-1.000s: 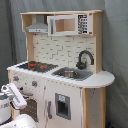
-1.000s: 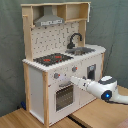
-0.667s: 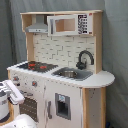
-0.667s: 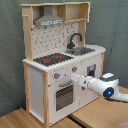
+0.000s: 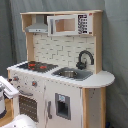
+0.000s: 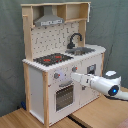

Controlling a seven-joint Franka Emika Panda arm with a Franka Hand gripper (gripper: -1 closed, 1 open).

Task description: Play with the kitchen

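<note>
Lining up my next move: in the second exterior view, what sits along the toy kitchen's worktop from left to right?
Hob → tap → sink, all on the kitchen.

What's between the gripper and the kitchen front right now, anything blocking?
Nothing visible. In the second exterior view the gripper is still short of the kitchen front panel, in front of the knobs above the oven door, with no object between them.

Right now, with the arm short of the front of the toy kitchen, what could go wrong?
1. The tool sits out in front of the knobs above the oven door; pushing further could jam it against the panel.
2. The kitchen stands free on the wooden surface, so a hard push might shift or tip it.
</note>
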